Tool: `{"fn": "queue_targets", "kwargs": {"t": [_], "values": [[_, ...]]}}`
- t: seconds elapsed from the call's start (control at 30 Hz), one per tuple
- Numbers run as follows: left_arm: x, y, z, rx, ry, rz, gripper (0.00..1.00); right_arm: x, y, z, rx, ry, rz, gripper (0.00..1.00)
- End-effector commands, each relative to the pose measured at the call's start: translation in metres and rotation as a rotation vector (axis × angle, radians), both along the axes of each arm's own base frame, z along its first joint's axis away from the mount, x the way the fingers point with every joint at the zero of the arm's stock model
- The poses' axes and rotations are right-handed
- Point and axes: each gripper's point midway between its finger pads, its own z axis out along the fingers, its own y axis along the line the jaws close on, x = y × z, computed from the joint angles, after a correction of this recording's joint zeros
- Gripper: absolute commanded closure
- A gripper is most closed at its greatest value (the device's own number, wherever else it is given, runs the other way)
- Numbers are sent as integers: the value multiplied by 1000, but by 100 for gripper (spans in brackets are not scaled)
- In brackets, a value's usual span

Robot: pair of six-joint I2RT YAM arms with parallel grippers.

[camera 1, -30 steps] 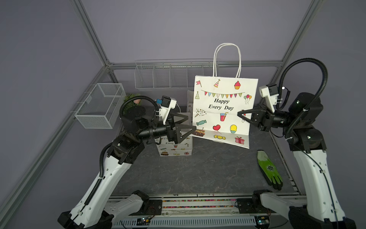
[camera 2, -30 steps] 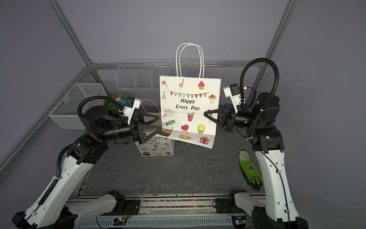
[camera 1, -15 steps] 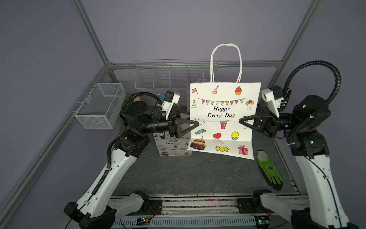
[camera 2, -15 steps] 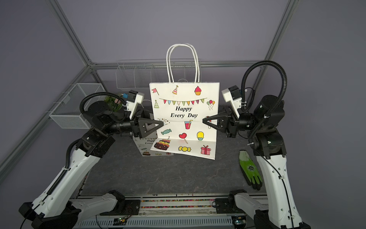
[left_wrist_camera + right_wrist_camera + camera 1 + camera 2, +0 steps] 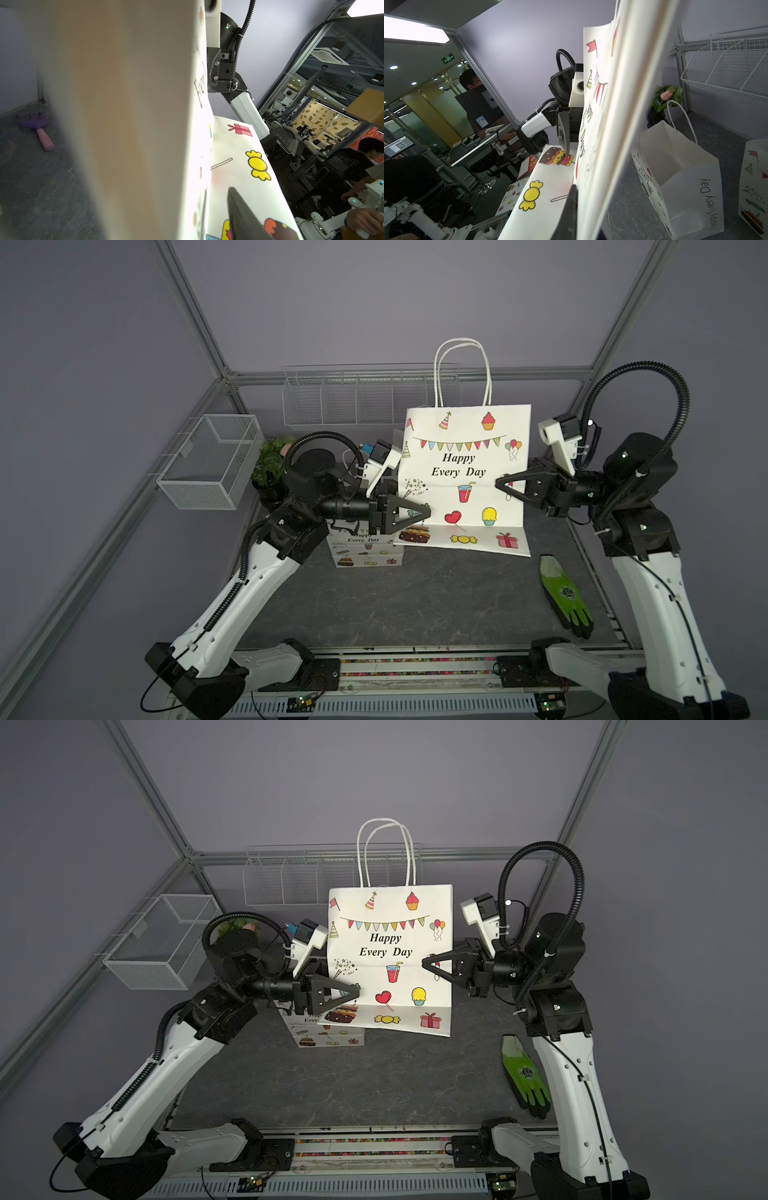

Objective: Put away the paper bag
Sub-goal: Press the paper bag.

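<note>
White printed paper bag (image 5: 465,472): prob. light, floppy, easily creased; take its 2 side edges. Right fingers (image 5: 500,485) pinch 1; left fingers (image 5: 424,513): grip unclear.

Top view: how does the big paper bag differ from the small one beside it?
The big bag is larger than the small bag. The big bag is pressed flat, bottom flap folded forward; the small bag stands on the table. The right gripper pinches the big bag, not the small one. Both are white with party prints.
</note>
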Motion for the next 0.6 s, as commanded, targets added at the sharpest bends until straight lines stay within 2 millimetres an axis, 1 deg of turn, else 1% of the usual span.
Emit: {"fn": "queue_targets", "kwargs": {"t": [0.0,0.1,0.23,0.33,0.4,0.47,0.57], "values": [[-1,-1,-5,38,-29,4,54,9,1,-3,-4,-2,-18,93],[9,-3,-4,51,-59,41,58,15,2,-3,-3,-8,-14,93],[37,-2,5,65,-100,130,59,28,5,4,-5,-23,-11,93],[65,4,5,81,-105,214,54,36,0,-2,-26,-41,-40,93],[78,6,8,56,-91,232,52,43,-4,-6,-30,-51,-78,93],[83,2,8,35,-70,210,52,50,-7,-11,-23,-53,-102,94],[76,-1,2,26,-48,148,52,56,-7,-25,-12,-41,-112,93]]}}
